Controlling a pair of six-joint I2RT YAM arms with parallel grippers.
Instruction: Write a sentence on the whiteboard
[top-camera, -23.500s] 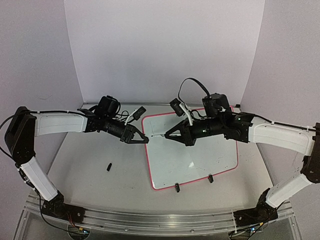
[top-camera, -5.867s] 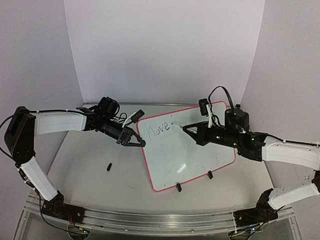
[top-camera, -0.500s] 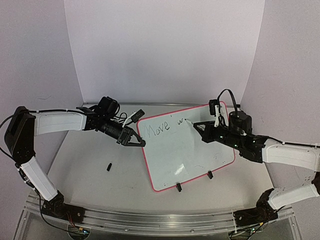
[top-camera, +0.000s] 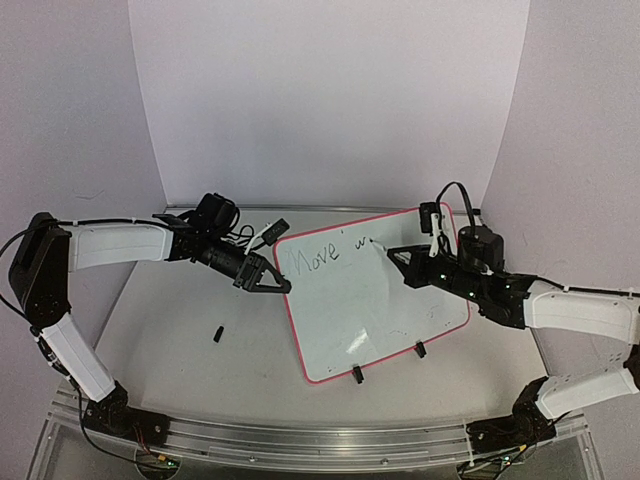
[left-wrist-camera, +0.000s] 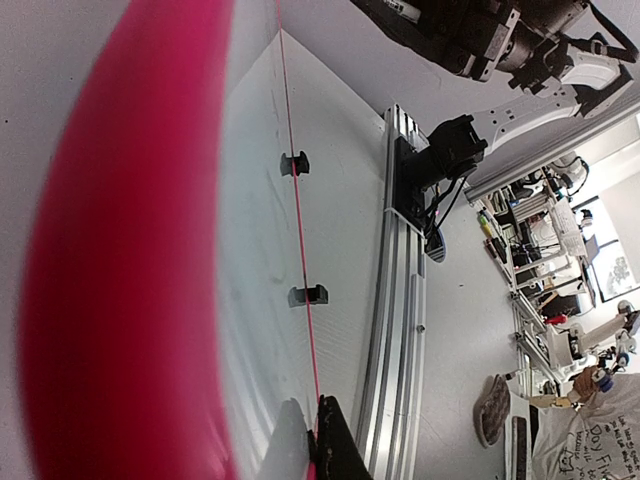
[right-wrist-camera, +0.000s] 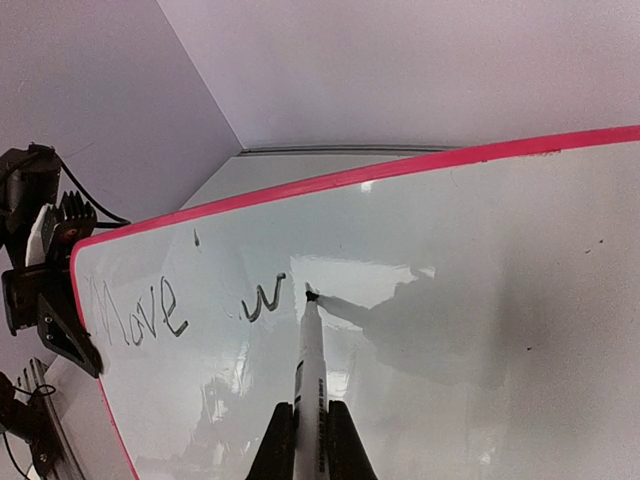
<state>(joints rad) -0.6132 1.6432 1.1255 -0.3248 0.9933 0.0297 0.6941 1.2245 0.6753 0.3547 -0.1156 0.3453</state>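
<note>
The whiteboard (top-camera: 380, 310) lies tilted on the table, white with a pink-red rim (right-wrist-camera: 400, 172). The sentence (top-camera: 322, 256) reads "Move w" in black along its far edge; it also shows in the right wrist view (right-wrist-camera: 150, 310). My right gripper (top-camera: 392, 253) is shut on a white marker (right-wrist-camera: 311, 370), whose black tip touches the board just right of the "w". My left gripper (top-camera: 284, 286) is shut on the board's left rim, pinching the thin red edge (left-wrist-camera: 300, 260) in the left wrist view.
A small black marker cap (top-camera: 217, 334) lies on the table left of the board. Two black clip feet (top-camera: 355, 375) sit on the board's near edge. Purple backdrop walls (top-camera: 330, 100) close in behind and at both sides. An aluminium rail (top-camera: 300, 435) runs along the near edge.
Since 23.5 s ago "Move" and then "w" have been written. In the last half second the marker tip shifted slightly toward the board's near edge; the left arm has not moved.
</note>
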